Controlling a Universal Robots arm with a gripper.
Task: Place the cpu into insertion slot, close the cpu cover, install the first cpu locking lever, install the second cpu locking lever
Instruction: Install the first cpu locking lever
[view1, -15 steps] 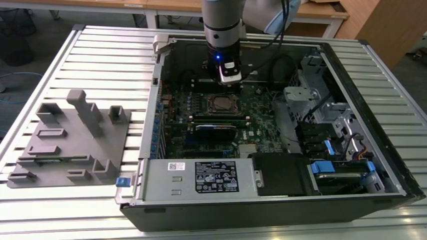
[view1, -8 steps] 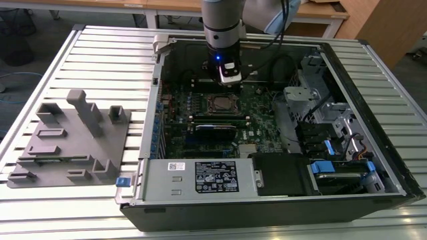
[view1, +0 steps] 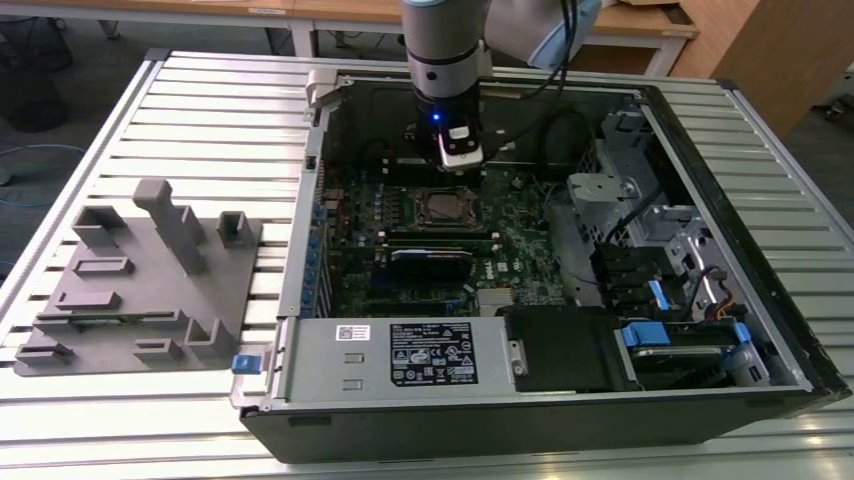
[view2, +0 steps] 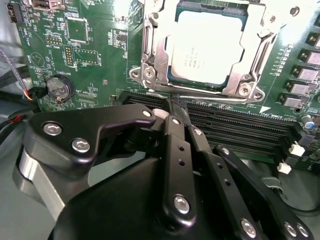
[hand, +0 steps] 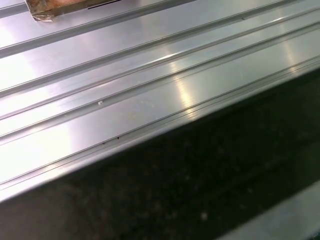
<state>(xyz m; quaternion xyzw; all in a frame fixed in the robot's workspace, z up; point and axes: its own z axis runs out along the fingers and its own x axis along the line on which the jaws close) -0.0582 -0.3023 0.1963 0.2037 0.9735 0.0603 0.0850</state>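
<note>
While hanging over the green circuit board (view2: 95, 60) inside the open computer case (view1: 747, 330), gripper (view2: 172, 106) clenched, fingers (view2: 176, 145) pressed together on nothing. Just ahead of the fingertips, cpu (view2: 207, 47) seated in the insertion slot (view1: 443, 208), cpu cover (view2: 150, 45) framing it. Between fingertips and socket, long black card slots (view2: 235, 125). Beside the case, grey fixture block (view1: 140, 280) on the slatted table (view1: 200, 100).

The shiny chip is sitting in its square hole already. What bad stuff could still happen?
1. The tool hangs close beside the socket, its fingers together. A slip sideways could scrape the green board or the long black memory slots.
2. The cpu sits under the cpu cover. Pushing on a badly seated chip might bend contacts; its seating cannot be judged here.
</note>
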